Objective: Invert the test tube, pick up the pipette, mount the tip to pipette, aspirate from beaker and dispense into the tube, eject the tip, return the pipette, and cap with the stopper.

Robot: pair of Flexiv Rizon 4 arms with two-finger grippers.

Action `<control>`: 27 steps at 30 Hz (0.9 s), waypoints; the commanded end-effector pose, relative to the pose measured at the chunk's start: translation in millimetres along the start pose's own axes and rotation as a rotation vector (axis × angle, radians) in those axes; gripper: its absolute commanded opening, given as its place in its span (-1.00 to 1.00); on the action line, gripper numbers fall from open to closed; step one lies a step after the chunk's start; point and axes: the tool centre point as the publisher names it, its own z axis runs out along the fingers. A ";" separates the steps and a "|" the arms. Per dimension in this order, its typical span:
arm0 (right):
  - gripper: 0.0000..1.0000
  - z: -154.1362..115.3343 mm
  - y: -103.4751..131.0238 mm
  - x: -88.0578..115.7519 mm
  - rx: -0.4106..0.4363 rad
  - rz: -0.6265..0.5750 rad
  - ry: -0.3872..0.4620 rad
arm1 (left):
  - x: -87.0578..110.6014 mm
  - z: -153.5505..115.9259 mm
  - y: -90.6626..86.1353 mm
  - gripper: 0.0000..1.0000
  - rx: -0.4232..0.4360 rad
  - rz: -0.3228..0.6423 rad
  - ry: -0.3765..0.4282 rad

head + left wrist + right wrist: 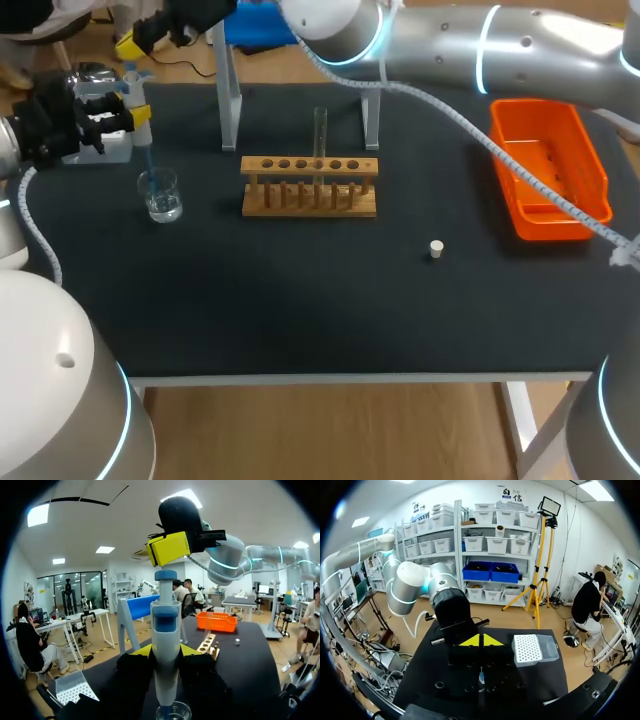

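Head view: the test tube (pixel 320 130) is stood upright in the rack (pixel 310 165). The pipette (pixel 165 625) is pinched by the left gripper (pixel 166 652), its tip (pixel 147 158) dipped in the beaker (pixel 160 195). The right gripper is shut. Filling and capping with the stopper (pixel 436 248) are not yet done.

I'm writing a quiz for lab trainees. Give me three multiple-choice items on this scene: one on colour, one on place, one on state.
1. What colour is the tray? A) blue B) orange C) green
2. Where is the white stopper? A) on the table, between rack and tray B) in the tray C) on the rack
3. What does the left pincer hold? A) nothing B) the stopper C) the pipette

Answers: B, its walls are orange. A, it lies alone on the dark table top. C, both fingers clasp the pipette above the beaker.
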 end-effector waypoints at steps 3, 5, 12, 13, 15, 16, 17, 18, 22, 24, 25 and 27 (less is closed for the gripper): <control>-1.00 -0.7 -3.3 1.3 0.007 0.004 -0.001 | 0.1 0.2 -0.5 -1.00 -0.001 0.000 -0.001; -1.00 0.5 -3.9 1.5 0.010 0.005 0.001 | 0.1 0.2 -0.5 -1.00 -0.001 0.000 -0.001; -1.00 3.5 -4.8 2.5 0.020 0.001 0.008 | 0.1 0.2 -0.5 -1.00 -0.001 0.000 -0.001; -1.00 3.8 -4.9 2.5 0.021 0.001 0.008 | 0.1 0.2 -0.5 -1.00 -0.001 0.000 -0.001; -1.00 4.4 -5.1 2.4 0.023 0.000 0.010 | 0.1 0.2 -0.5 -1.00 -0.001 0.000 -0.001; -1.00 4.8 -5.2 2.4 0.024 0.000 0.010 | 0.1 0.2 -0.5 -1.00 -0.001 0.000 -0.001; -1.00 5.3 -5.4 2.5 0.026 -0.001 0.012 | 0.1 0.2 -0.5 -1.00 -0.001 0.000 -0.001; -1.00 5.7 -5.6 2.5 0.027 -0.002 0.012 | 0.1 0.2 -0.5 -1.00 -0.001 0.000 -0.001; -1.00 7.6 -6.5 2.5 0.035 -0.004 0.015 | 0.1 0.2 -0.5 -1.00 -0.001 0.000 -0.001; -1.00 8.4 -7.0 2.3 0.038 -0.004 0.016 | 0.1 0.2 -0.5 -1.00 -0.001 0.000 -0.001; -1.00 8.9 -7.3 2.4 0.039 -0.004 0.017 | 0.1 0.2 -0.5 -1.00 -0.001 0.000 -0.001; -1.00 10.1 -8.3 2.8 0.043 -0.004 0.019 | 0.1 0.2 -0.5 -1.00 -0.001 0.000 -0.001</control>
